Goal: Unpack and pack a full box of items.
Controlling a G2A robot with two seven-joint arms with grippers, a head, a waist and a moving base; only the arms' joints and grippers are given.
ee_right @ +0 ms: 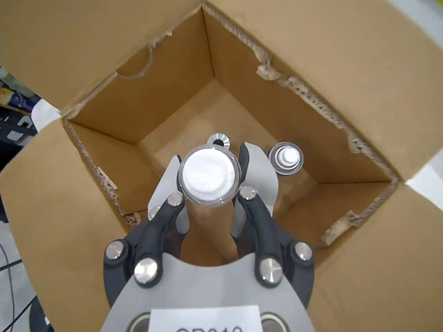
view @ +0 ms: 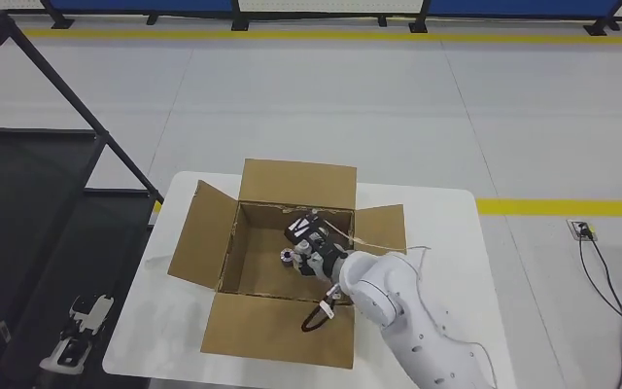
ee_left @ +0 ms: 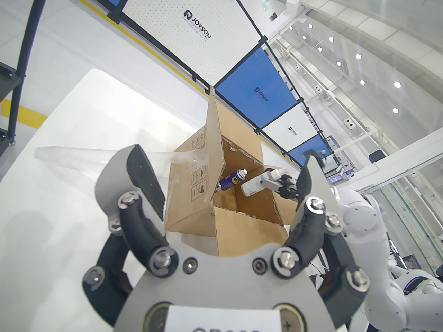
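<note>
R tool (ee_right: pixel 211 156) grips round white bottle (ee_right: pixel 208 177) over cardboard box (ee_right: pixel 311 70) (ragged edges).

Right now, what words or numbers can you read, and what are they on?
Cardboard box side: handling pictures, no readable words.
Spray can and bottle: print too small.
Left gripper, right gripper labels: cut off at the edge.
Wall panels: a brand logo, not read out.

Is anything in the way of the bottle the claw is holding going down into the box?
Nothing visible does. The box has its flaps open. A spray can stands beside the bottle in the right claw, and a small silver piece sits just past it. The spot right underneath is hidden.
</note>
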